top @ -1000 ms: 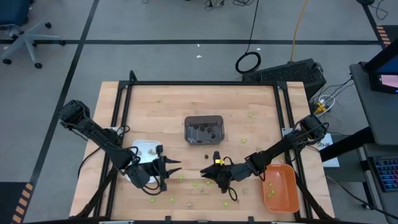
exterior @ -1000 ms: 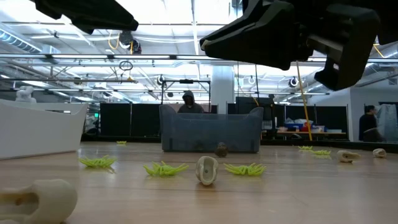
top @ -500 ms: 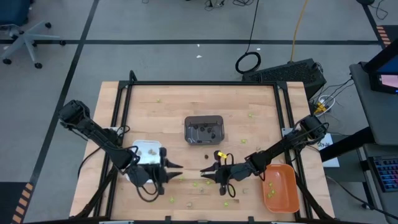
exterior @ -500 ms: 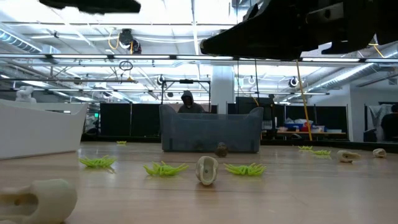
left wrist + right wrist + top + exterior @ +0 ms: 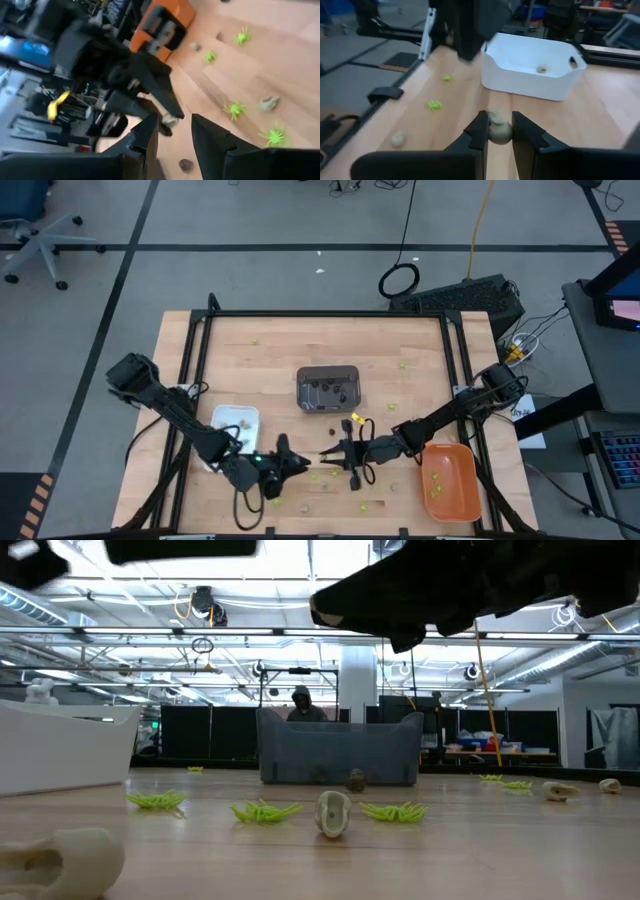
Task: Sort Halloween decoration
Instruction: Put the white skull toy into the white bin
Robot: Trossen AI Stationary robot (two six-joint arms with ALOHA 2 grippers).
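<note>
Right gripper [image 5: 496,134] is clamped on a tan trinket [image 5: 498,131] at lower centre — left gripper [image 5: 172,131] faces it, fingers apart, empty.

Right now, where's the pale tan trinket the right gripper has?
The pale tan trinket sits pinched in the right gripper, above the table's front middle in the high view, between the white tray and orange tray, facing the left gripper.

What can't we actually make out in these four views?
- Dark grey rectangular tray: contents too small to identify in high view; its wall hides them in low view.
- Left gripper: open, nothing between the fingers; dark blur in high view.
- Right gripper: holds a pale tan trinket; its shape is blurred.
- Orange rectangular tray: green bits too small.
</note>
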